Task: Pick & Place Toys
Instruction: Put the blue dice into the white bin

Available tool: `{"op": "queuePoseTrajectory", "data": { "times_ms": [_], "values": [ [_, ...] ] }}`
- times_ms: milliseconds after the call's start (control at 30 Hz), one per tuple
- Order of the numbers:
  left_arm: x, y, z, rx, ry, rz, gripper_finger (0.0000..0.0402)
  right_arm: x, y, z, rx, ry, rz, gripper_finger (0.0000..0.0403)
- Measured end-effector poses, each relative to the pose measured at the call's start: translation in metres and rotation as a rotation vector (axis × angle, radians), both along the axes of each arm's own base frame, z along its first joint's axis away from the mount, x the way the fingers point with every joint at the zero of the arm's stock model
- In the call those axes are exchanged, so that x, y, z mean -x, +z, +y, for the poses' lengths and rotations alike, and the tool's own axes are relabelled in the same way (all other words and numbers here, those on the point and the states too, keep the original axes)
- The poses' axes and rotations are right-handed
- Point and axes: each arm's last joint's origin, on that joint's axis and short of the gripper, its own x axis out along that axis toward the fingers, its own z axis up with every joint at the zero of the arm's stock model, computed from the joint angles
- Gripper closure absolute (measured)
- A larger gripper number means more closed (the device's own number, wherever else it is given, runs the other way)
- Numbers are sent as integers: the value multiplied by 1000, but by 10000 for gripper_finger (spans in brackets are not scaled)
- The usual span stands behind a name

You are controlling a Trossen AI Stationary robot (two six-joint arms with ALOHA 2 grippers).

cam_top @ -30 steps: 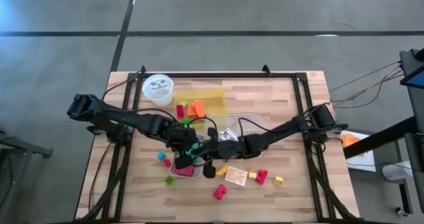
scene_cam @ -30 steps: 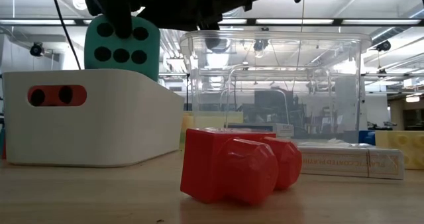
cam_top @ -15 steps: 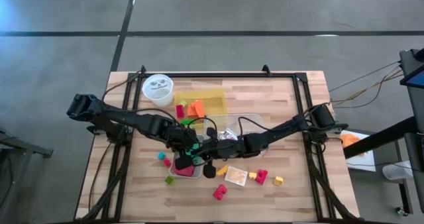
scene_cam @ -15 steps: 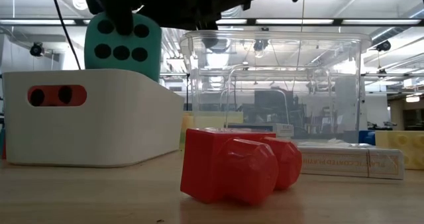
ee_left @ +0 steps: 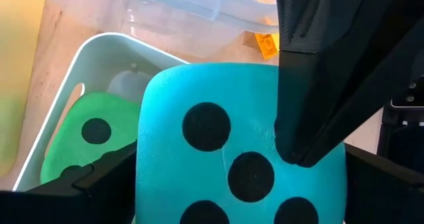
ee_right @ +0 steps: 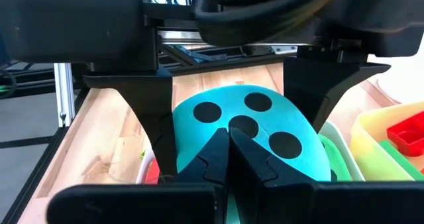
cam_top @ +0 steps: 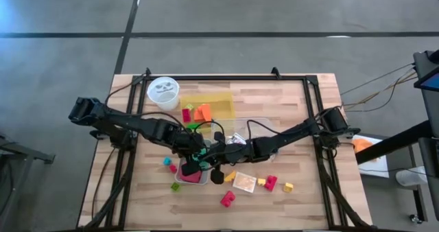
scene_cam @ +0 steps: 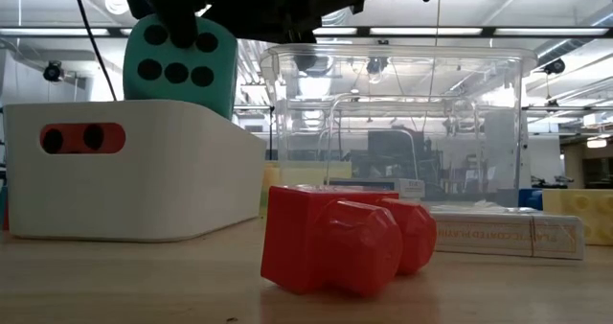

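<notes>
A teal dotted die (ee_left: 218, 131) hangs over a white bin (scene_cam: 134, 171), between the fingers of my left gripper (ee_left: 238, 184). In the low view the die (scene_cam: 177, 65) shows above the bin's wall, which hides its lower part. Inside the bin lies a green dotted die (ee_left: 93, 134). My right gripper (ee_right: 230, 141) is shut, its tip against the teal die's dotted face. In the high view both grippers meet over the bin (cam_top: 191, 171), the left gripper (cam_top: 197, 155) coming from the left and the right gripper (cam_top: 214, 156) from the right. My left gripper pinches the teal die by two opposite sides (ee_right: 182, 124) between its widely spread fingers (ee_right: 152, 111). The fingers slant down from the table's left. The die sits tilted over the bin; whether it rests on anything inside I cannot tell. My right gripper presses its shut fingertips (ee_left: 298, 151) against the die's dotted face (ee_right: 246, 126), near the middle dot. It comes from the table's right, slanting slightly down.
A clear plastic box (scene_cam: 402, 123) stands right of the bin, with a card pack (scene_cam: 498, 233) beside it. A red block (scene_cam: 335, 243) lies near the front edge. At the back are a yellow tray (cam_top: 219, 101) with blocks and a white cup (cam_top: 163, 91). Loose blocks (cam_top: 271, 182) lie front right.
The teal die has tipped a little in the left gripper's hold; both arms have stayed where they were.
</notes>
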Motion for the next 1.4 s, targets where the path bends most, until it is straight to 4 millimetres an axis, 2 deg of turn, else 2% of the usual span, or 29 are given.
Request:
{"op": "queuePoseTrajectory", "data": {
  "times_ms": [233, 433, 567, 700, 1000, 1400],
  "values": [
    [0, 1, 0, -3, 2, -7, 2, -1, -3, 0, -21, 12, 18, 395],
    [1, 1, 0, -9, 9, -7, 2, -9, -11, 2, -15, 17, 31, 395],
    [3, 5, 1, -7, 13, -19, 2, -11, -8, 3, -7, 19, 40, 395],
    [5, 20, 3, -4, 28, -109, 2, -11, -6, 3, -8, 22, 44, 395],
    [23, 42, 7, 2, 28, -173, 2, -12, -5, 3, -1, 26, 45, 395],
    [44, 35, 9, -5, 31, 22, 2, -11, -3, 3, 14, 31, 43, 395]
  ]
}}
